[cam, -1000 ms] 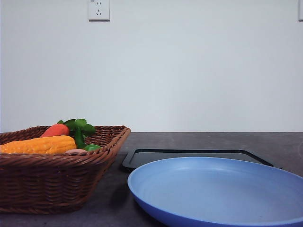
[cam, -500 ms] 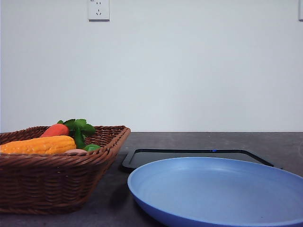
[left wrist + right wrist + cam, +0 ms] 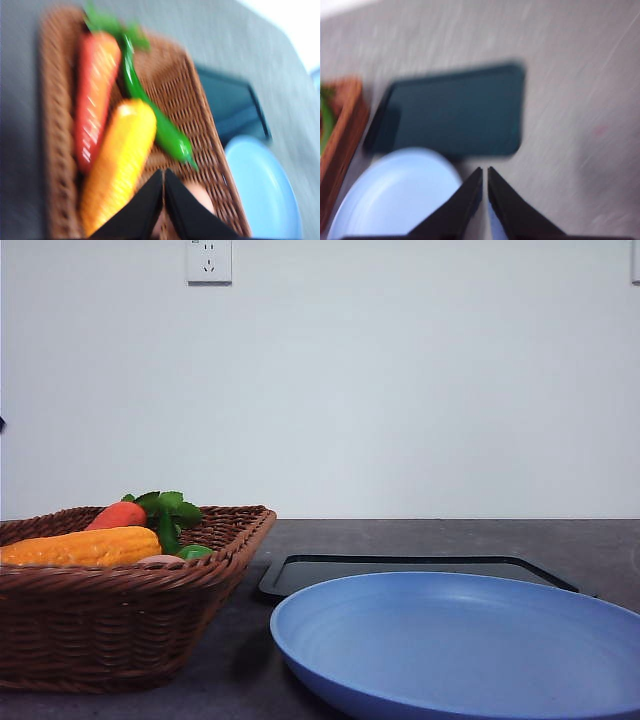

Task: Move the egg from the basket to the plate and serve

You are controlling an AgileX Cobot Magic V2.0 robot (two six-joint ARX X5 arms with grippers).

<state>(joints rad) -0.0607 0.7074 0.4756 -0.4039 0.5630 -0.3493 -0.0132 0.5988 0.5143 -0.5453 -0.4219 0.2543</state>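
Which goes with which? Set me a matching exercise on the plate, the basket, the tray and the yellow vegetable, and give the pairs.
1. plate
2. basket
3. tray
4. yellow vegetable

A. lies in the basket
B. brown and woven
C. light blue
D. black, flat, beyond the plate

Pairs: 1-C, 2-B, 3-D, 4-A

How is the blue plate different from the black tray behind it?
The plate is round and light blue, while the tray is rectangular with rounded corners and black. The plate sits nearer the camera in the front view; the tray lies farther back, partly hidden behind the plate's rim. Both are shallow, rest flat on the dark table to the right of the basket, and have nothing on them.
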